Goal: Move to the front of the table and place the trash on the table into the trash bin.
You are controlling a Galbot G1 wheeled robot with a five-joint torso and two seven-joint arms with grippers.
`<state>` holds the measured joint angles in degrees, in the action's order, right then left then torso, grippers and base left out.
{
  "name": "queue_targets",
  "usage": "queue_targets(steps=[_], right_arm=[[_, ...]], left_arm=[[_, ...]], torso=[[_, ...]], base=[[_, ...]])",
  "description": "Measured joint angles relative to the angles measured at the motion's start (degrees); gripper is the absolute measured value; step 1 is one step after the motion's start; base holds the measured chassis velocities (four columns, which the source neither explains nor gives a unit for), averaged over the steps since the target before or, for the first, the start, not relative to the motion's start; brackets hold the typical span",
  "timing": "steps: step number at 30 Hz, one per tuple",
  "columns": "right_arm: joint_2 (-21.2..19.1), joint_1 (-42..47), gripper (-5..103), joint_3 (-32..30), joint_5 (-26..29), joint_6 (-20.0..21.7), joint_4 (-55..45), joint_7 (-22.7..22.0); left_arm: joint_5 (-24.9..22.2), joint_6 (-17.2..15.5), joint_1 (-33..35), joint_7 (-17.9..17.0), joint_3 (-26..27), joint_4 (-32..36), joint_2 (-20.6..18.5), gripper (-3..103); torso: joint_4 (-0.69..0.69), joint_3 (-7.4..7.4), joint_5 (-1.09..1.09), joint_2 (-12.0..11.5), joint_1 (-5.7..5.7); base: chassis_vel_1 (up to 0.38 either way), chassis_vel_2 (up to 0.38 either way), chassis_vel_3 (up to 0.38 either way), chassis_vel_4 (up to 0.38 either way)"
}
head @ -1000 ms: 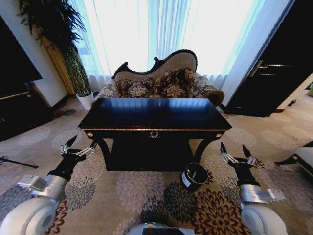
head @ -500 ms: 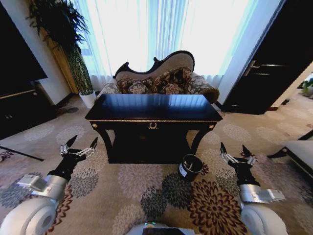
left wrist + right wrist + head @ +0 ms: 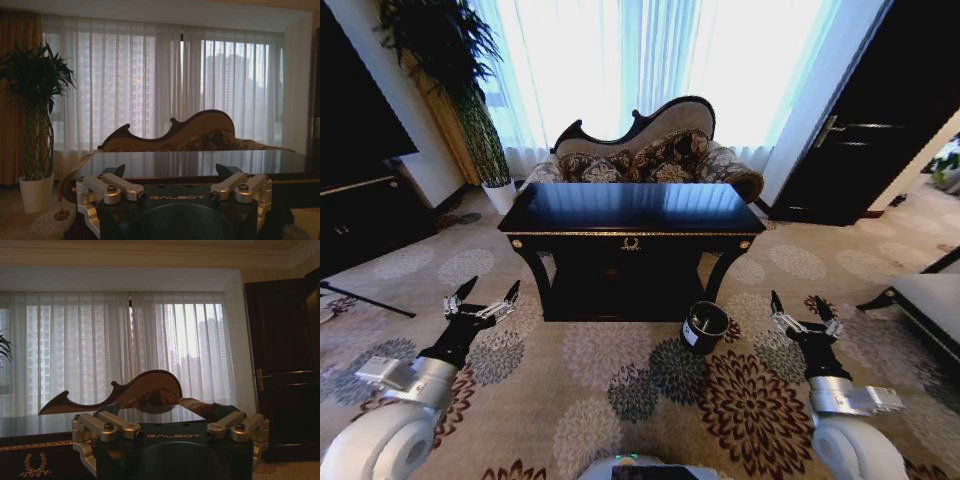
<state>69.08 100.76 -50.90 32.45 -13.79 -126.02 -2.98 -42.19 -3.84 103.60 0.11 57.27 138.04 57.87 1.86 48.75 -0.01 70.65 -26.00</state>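
Two tools hang released over open carpet: left tool point(image 3: 480, 303), right tool point(image 3: 803, 317). The counter point(image 3: 632, 232) stands ahead between them, well apart; the trash bin point(image 3: 704, 326) sits nearer the right tool, by a counter leg. Driving in risks clipping either. No trash discernible on top.

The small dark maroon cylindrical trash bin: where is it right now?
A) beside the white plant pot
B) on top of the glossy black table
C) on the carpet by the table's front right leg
C: the small dark maroon cylindrical trash bin stands on the floral carpet by the front right leg of the glossy black table.
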Motion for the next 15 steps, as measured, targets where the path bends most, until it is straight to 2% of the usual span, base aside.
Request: queue_targets(steps=[15], right_arm=[[0.0,0.0,100,0.0,0.0,0.0,0.0,0.0]], left_arm=[[0.0,0.0,0.0,0.0,0.0,0.0,0.0,100]], torso=[[0.00,0.00,0.00,0.0,0.00]], base=[[0.169,-0.171,-0.169,0.175]])
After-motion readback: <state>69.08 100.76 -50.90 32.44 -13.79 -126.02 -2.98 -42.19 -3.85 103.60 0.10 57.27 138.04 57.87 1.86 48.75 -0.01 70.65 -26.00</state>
